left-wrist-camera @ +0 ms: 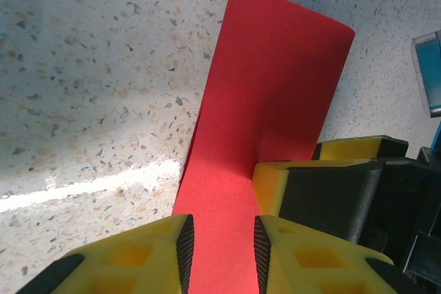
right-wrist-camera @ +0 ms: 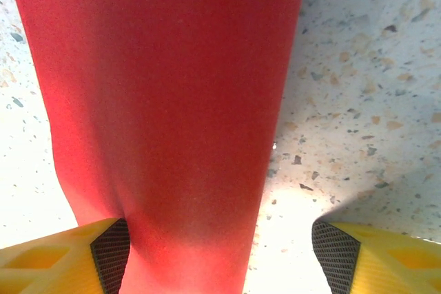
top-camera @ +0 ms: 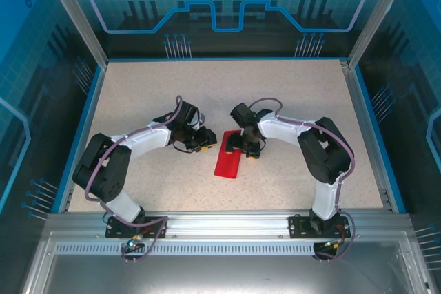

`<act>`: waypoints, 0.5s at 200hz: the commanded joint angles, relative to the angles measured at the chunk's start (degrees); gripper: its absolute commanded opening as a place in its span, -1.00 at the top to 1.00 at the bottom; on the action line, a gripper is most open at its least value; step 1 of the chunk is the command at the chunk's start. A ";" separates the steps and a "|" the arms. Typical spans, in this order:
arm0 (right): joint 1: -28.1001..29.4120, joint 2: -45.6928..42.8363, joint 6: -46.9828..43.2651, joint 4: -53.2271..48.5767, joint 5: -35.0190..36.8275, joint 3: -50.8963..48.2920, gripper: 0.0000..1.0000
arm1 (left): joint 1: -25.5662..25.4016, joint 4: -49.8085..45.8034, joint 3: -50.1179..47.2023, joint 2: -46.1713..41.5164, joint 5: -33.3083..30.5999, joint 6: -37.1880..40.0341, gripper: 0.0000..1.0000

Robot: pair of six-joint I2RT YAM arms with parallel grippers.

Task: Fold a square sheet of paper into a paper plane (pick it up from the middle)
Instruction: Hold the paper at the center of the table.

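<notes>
The square sheet of paper (top-camera: 229, 162) is bright red and lies on the speckled table as a long narrow folded strip. My left gripper (top-camera: 205, 142) comes at its far end from the left. In the left wrist view the paper (left-wrist-camera: 275, 80) runs between the left gripper's (left-wrist-camera: 222, 239) pads, which stand a narrow gap apart. A yellow finger (left-wrist-camera: 275, 187) of the right gripper rests on the strip there. My right gripper (top-camera: 249, 148) stands over the strip's far end from the right. In the right wrist view the right gripper (right-wrist-camera: 220, 249) is wide open. The paper (right-wrist-camera: 172, 87) touches its left pad (right-wrist-camera: 111, 253); bare table lies by the right pad.
A blue rim (top-camera: 81, 129) borders the speckled table (top-camera: 310, 94), with dark, blue-patterned walls behind and to the sides. A metal rail (top-camera: 227, 224) with both arm bases runs along the near edge. Bare tabletop lies beyond and beside the grippers.
</notes>
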 commanded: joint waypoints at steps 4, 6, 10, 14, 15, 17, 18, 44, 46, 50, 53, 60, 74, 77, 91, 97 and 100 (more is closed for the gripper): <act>0.89 3.65 -1.19 -1.63 3.67 -1.20 -0.52 | 0.42 0.61 -0.74 1.18 2.21 -0.61 0.37; 0.85 3.67 -1.29 -1.66 3.64 -1.20 -0.52 | 0.46 0.61 -0.74 1.19 2.28 -0.62 0.37; 0.81 3.65 -1.33 -1.74 3.63 -1.13 -0.52 | 0.41 0.64 -0.74 1.27 2.29 -0.63 0.37; 0.87 3.70 -1.40 -1.76 3.63 -1.12 -0.51 | 0.41 0.69 -0.70 1.35 2.35 -0.64 0.37; 0.86 3.75 -1.42 -1.76 3.63 -1.12 -0.51 | 0.45 0.65 -0.68 1.36 2.35 -0.67 0.37; 0.87 3.72 -1.39 -1.69 3.63 -1.12 -0.51 | 0.42 0.67 -0.66 1.41 2.42 -0.66 0.37; 0.86 3.71 -1.41 -1.68 3.63 -1.12 -0.51 | 0.41 0.69 -0.66 1.43 2.43 -0.64 0.37; 0.78 4.14 -1.73 -1.62 3.63 -1.03 -0.50 | 0.45 0.62 -0.46 1.63 2.65 -0.54 0.37; 0.83 4.28 -1.77 -1.73 3.63 -0.96 -0.50 | 0.49 0.62 -0.45 1.63 2.67 -0.53 0.37; 0.77 4.34 -1.88 -1.87 3.56 -0.90 -0.50 | 0.41 0.59 -0.43 1.67 2.63 -0.53 0.37; 0.79 4.41 -2.00 -1.86 3.54 -0.86 -0.50 | 0.45 0.50 -0.47 1.56 2.57 -0.49 0.37; 0.74 4.45 -2.13 -1.79 3.45 -0.84 -0.49 | 0.44 0.53 -0.47 1.54 2.68 -0.53 0.38; 0.77 4.41 -2.21 -1.42 3.28 -0.94 -0.49 | 0.42 0.53 -0.48 1.63 2.76 -0.45 0.38; 0.79 4.47 -2.17 -1.41 3.28 -0.94 -0.49 | 0.42 0.46 -0.48 1.65 2.75 -0.49 0.38; 0.82 4.79 -2.14 -1.45 3.16 -0.77 -0.49 | 0.42 0.35 -0.38 1.72 2.80 -0.39 0.38; 0.78 4.84 -2.15 -1.33 3.09 -0.85 -0.49 | 0.41 0.39 -0.39 1.80 2.86 -0.36 0.38; 0.77 4.97 -2.15 -1.24 3.10 -0.85 -0.49 | 0.49 0.43 -0.39 1.85 2.87 -0.37 0.38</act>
